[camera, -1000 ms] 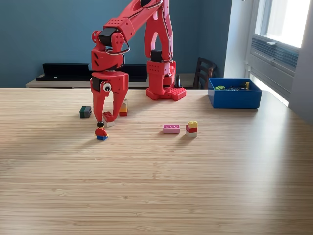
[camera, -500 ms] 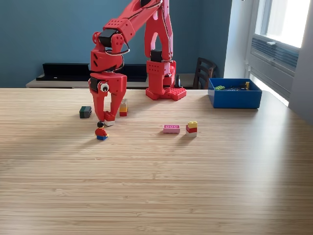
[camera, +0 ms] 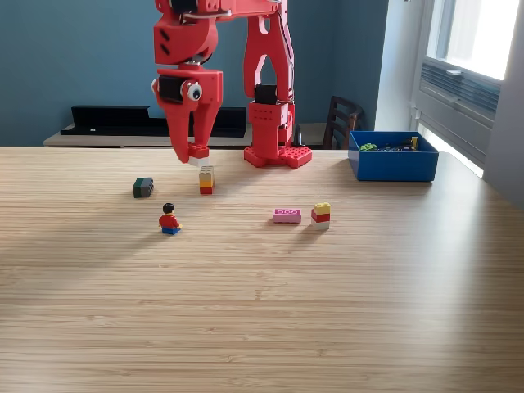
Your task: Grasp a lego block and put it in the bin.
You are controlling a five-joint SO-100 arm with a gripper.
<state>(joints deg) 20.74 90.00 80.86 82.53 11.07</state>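
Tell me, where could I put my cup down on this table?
The whole near half of the table, in front of the toy figure and pink brick, is bare. It is crowded farther back, around the red arm's base and the blue bin.

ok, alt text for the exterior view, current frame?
A red robot arm's gripper holds a small red-and-white lego block in the air above a wooden table. On the table lie a lego minifigure, a dark green block, a yellow-and-red stack, a pink brick and a yellow-red-white stack; a blue plastic bin sits at the view's right.
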